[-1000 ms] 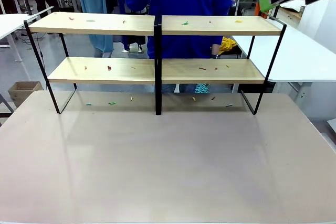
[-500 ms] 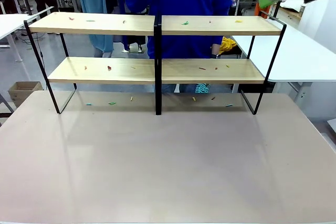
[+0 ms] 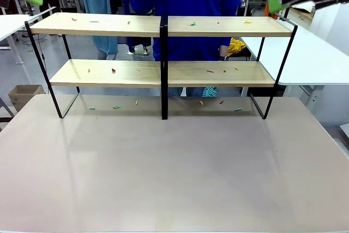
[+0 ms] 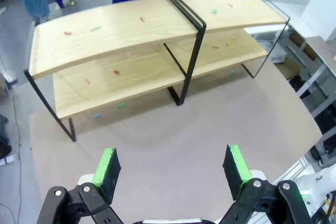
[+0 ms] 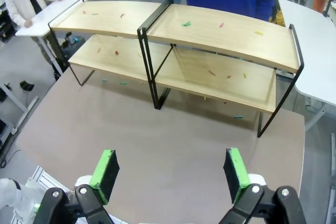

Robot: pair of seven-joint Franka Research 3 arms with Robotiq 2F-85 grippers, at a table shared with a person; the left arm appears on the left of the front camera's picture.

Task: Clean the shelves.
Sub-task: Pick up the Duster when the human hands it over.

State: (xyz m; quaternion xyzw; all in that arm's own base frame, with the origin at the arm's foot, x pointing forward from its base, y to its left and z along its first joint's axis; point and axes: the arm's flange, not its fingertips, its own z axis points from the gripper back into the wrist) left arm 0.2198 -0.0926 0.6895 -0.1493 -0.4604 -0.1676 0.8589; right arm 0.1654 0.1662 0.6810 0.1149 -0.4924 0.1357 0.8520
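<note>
The shelves [image 3: 147,25] stand upright on the table [image 3: 174,167], and a person [image 3: 185,4] in a blue top stands just behind them. From where I watch, the cleaning looks not yet begun. Small coloured scraps lie all over them: a green scrap [image 3: 192,24] on the top board right of the centre post, a red scrap [image 3: 113,71] on the lower board left of it, and more dotted along both tiers. A few bits [image 3: 116,107] also lie on the table under the lower board.

The left fingers [image 4: 107,166] are spread wide with nothing between them, held high above and in front of the shelves' left end. The right fingers [image 5: 105,171] are just as wide and just as empty, up near the right end. Neither pair touches a board or a scrap. I see no cloth or brush in either.

So by my reckoning everything is left to do: both boards on both sides of the post need clearing, and perhaps the strip beneath them too.
</note>
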